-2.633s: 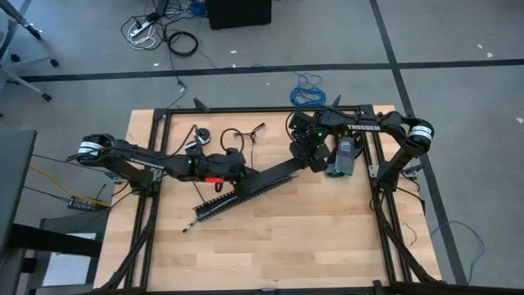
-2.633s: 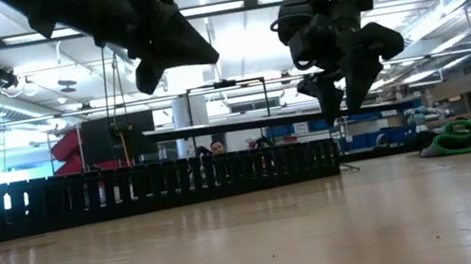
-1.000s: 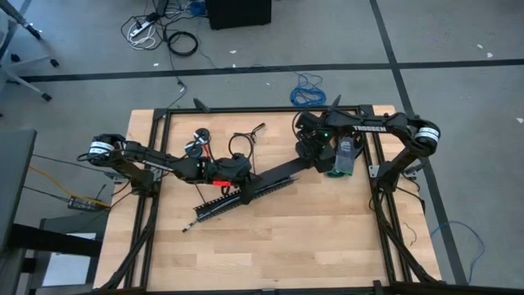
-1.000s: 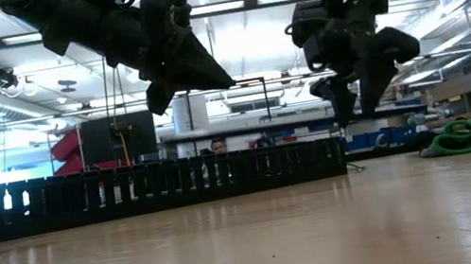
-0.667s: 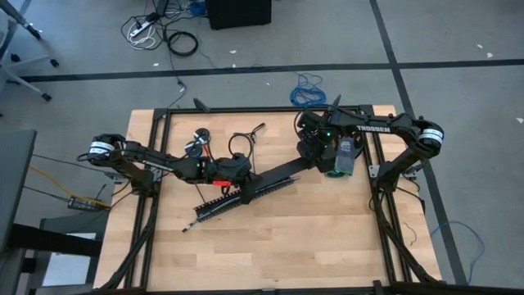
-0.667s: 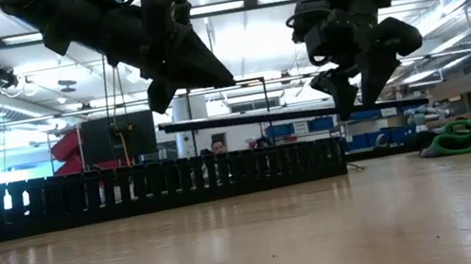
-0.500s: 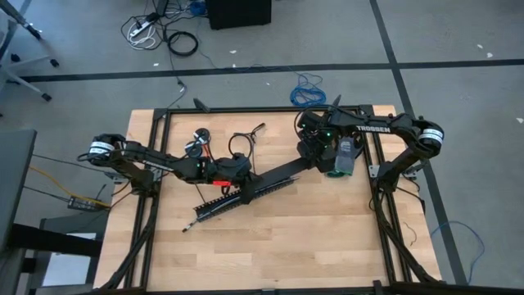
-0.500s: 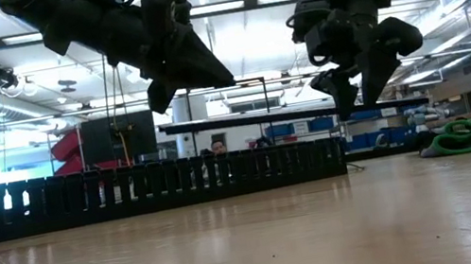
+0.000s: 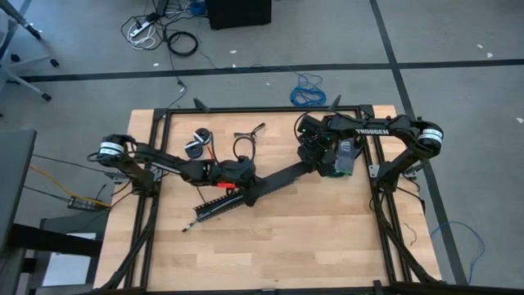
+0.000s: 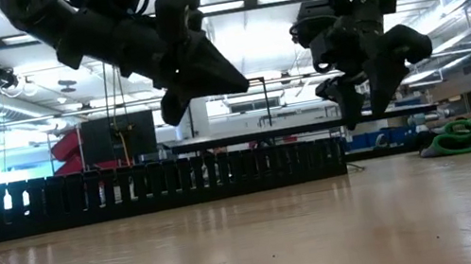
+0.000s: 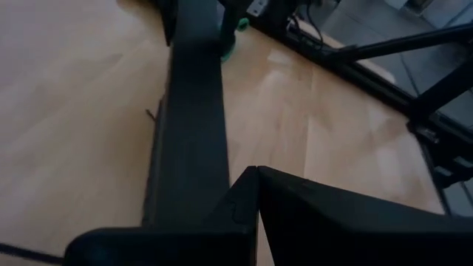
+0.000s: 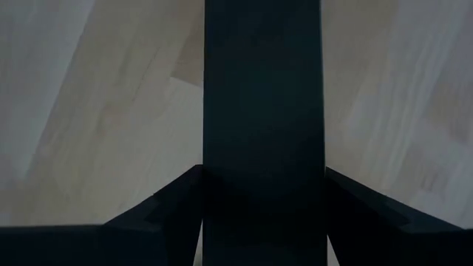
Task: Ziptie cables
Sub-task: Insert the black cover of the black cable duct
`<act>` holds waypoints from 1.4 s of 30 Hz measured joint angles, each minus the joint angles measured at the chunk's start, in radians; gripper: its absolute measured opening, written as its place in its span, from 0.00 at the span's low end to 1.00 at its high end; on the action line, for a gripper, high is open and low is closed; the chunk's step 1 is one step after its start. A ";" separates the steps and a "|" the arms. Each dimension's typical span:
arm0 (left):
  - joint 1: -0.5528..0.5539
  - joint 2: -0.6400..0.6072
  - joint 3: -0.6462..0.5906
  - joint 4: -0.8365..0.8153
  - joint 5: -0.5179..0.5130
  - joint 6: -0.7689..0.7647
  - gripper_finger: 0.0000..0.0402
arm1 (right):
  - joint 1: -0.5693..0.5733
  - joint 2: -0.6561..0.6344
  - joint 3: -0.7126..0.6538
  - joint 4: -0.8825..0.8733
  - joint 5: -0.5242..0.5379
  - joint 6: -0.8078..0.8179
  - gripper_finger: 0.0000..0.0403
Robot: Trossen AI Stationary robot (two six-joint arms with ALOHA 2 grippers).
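**Black strip pinched at one end, second gripper shut above it**

Wood forms the table, and a long smooth black strip crosses its middle on a slant. It serves as the landmark here.

The right gripper is at the strip's far right end. In the right wrist view its fingers sit against both edges of the strip, pinching it. The low view shows the strip as a thin level bar hanging clear of the tabletop.

The left gripper is over the strip's other end with its fingers pressed together on nothing. In the low view its tip is above the bar and apart from it.

A slotted black channel lies on the wood, running on from the strip's left end toward the near left.

Thin dark looped wires lie beyond the strip, near the table's far rail. The cables and the zipties cannot be told apart from them.
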 joint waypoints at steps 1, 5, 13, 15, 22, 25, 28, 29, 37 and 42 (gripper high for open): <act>0.000 0.007 0.000 0.013 0.003 -0.005 0.00 | 0.000 0.000 0.000 -0.001 0.000 0.001 0.57; 0.000 0.021 0.000 0.021 0.016 -0.009 0.00 | -0.007 0.000 0.000 0.000 -0.001 0.002 0.57; 0.000 0.021 0.000 0.029 0.015 -0.005 0.00 | -0.010 0.000 0.000 0.000 -0.001 0.012 0.57; 0.000 0.021 0.000 0.028 0.015 -0.005 0.00 | -0.010 0.000 0.000 0.000 -0.001 0.021 0.57; 0.000 0.021 0.000 0.029 0.014 -0.005 0.00 | -0.010 0.000 -0.001 -0.005 0.003 0.041 0.57; 0.000 0.021 0.000 0.028 0.014 -0.005 0.00 | -0.011 0.000 -0.001 -0.010 0.003 0.052 0.57; 0.000 0.028 0.000 0.030 0.012 -0.005 0.00 | -0.011 0.000 -0.001 -0.021 0.003 0.053 0.57; -0.001 0.036 0.000 0.029 0.008 -0.007 0.00 | -0.011 0.000 -0.001 -0.025 0.003 0.053 0.57; -0.001 0.120 0.000 0.103 0.015 -0.059 0.00 | -0.011 0.000 -0.001 -0.031 0.005 0.050 0.57; -0.002 0.126 0.000 0.132 0.016 -0.061 0.00 | -0.011 0.001 -0.001 -0.030 0.001 0.046 0.57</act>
